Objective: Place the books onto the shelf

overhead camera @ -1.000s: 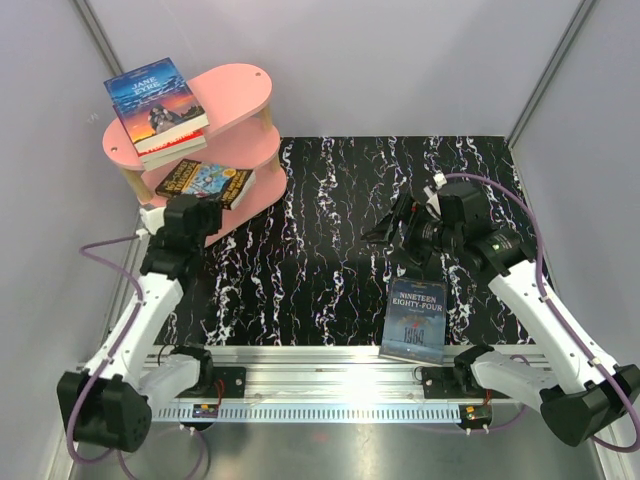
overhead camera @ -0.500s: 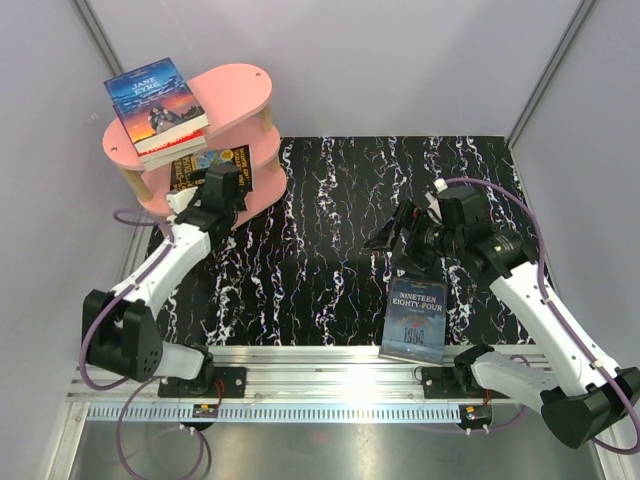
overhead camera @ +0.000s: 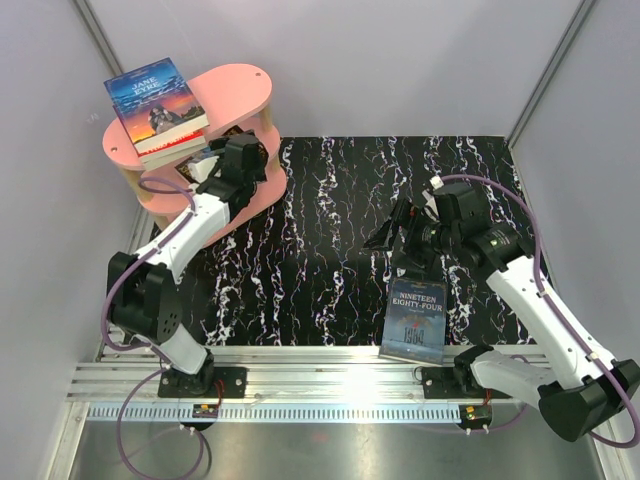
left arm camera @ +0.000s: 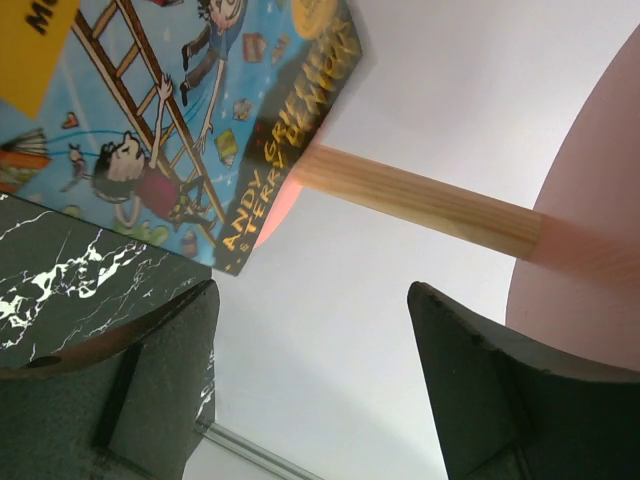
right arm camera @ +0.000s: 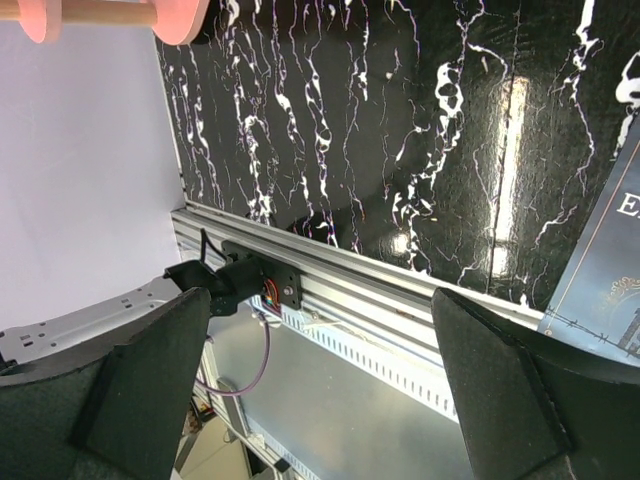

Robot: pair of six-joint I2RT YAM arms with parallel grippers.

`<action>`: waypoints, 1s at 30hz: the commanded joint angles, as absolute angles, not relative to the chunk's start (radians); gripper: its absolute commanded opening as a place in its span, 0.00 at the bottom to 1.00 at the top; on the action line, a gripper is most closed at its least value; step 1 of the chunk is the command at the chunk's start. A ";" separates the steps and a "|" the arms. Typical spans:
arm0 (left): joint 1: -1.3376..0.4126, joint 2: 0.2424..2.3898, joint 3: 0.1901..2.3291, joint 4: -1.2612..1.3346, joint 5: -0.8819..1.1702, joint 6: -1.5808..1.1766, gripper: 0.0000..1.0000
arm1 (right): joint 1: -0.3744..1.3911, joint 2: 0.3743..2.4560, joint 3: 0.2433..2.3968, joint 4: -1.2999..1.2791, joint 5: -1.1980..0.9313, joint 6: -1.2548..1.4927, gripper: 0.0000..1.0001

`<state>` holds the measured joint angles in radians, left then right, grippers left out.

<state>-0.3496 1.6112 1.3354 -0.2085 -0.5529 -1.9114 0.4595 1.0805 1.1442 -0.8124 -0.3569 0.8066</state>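
Note:
The pink shelf (overhead camera: 238, 86) stands at the far left. Blue "Jane Eyre" (overhead camera: 153, 101) lies on its top board over a red-edged book (overhead camera: 172, 149). My left gripper (overhead camera: 228, 152) is open at the middle tier, nothing between its fingers. In the left wrist view the blue-yellow Treehouse book (left arm camera: 170, 110) lies just beyond the left gripper (left arm camera: 312, 300), near a wooden post (left arm camera: 420, 205). Dark blue "Nineteen Eighty-Four" (overhead camera: 415, 320) lies flat near the front rail. My right gripper (overhead camera: 390, 232) hovers open behind it, empty; the right wrist view shows the right gripper (right arm camera: 320, 300) and the book's corner (right arm camera: 612, 270).
A black marbled mat (overhead camera: 330, 220) covers the table. An aluminium rail (overhead camera: 320, 360) with the arm bases runs along the near edge. Pale walls close in the left, back and right sides. The left arm's purple cable (overhead camera: 150, 185) loops beside the shelf.
My left arm has reached forward to the shelf's middle tier and its jaws have opened, letting go of the blue-yellow Treehouse book there. The right arm has hardly moved.

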 commanded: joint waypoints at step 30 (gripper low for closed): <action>-0.638 1.336 1.265 -0.725 -0.359 -1.311 0.75 | 0.351 1.118 1.026 -0.934 -0.202 0.655 1.00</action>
